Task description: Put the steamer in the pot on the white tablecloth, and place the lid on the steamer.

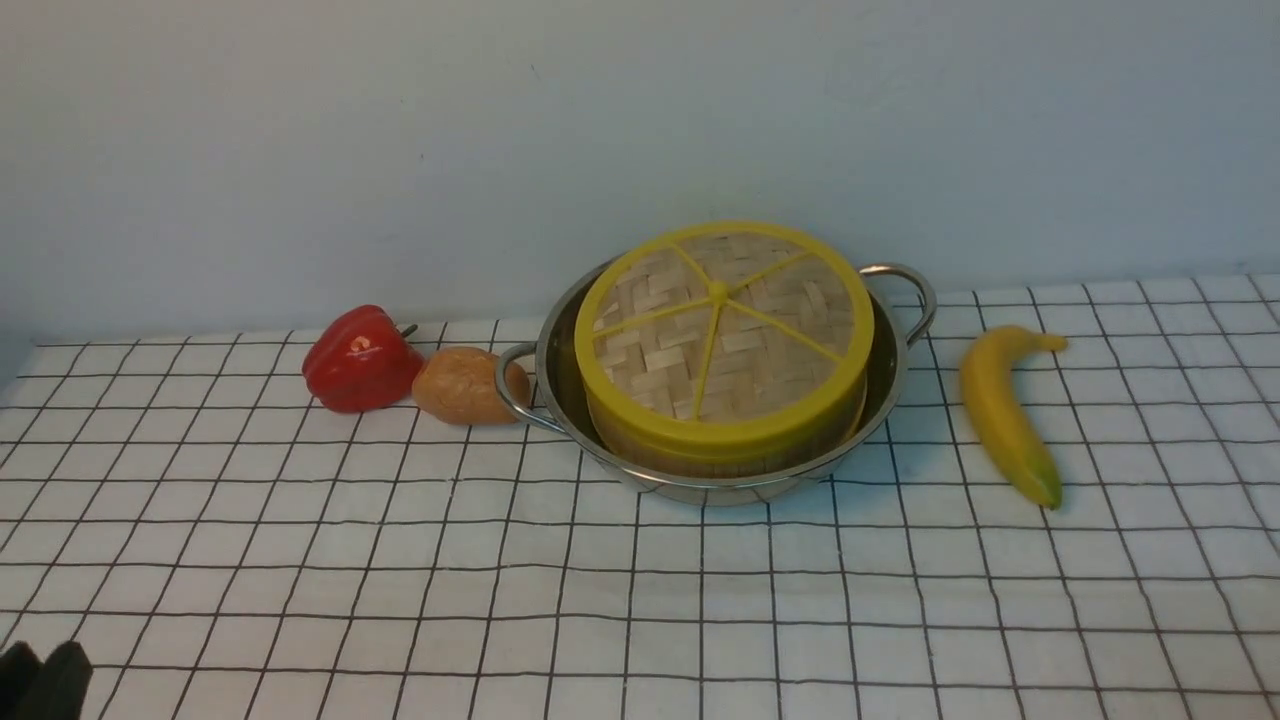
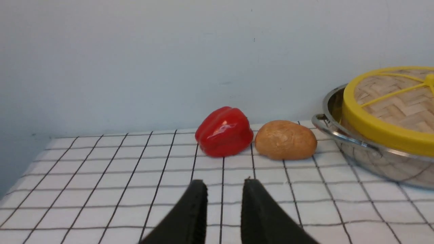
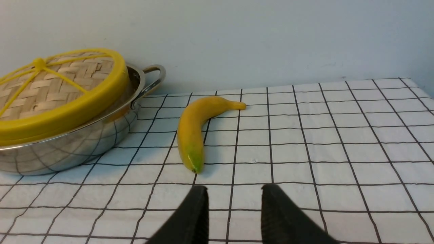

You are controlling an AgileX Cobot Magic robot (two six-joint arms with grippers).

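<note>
The steel pot [image 1: 889, 372] stands on the white tablecloth [image 1: 640, 600] at the back middle. Inside it sits the steamer [image 1: 722, 461], of which only a strip of bamboo wall shows. The woven lid [image 1: 722, 330] with yellow rim and spokes covers it, tipped a little toward me. My left gripper [image 2: 223, 184] hovers well above the cloth, well short of the pot [image 2: 369, 159] and lid [image 2: 390, 101], jaws a little apart and empty; its fingers [image 1: 45, 682] show at the front left corner. My right gripper [image 3: 234, 189] is open and empty, on the near side of the banana.
A red bell pepper [image 1: 358, 360] and a brown potato [image 1: 462, 385] lie just left of the pot's handle. A yellow banana [image 1: 1005, 415] lies to the pot's right. A pale wall rises behind the table.
</note>
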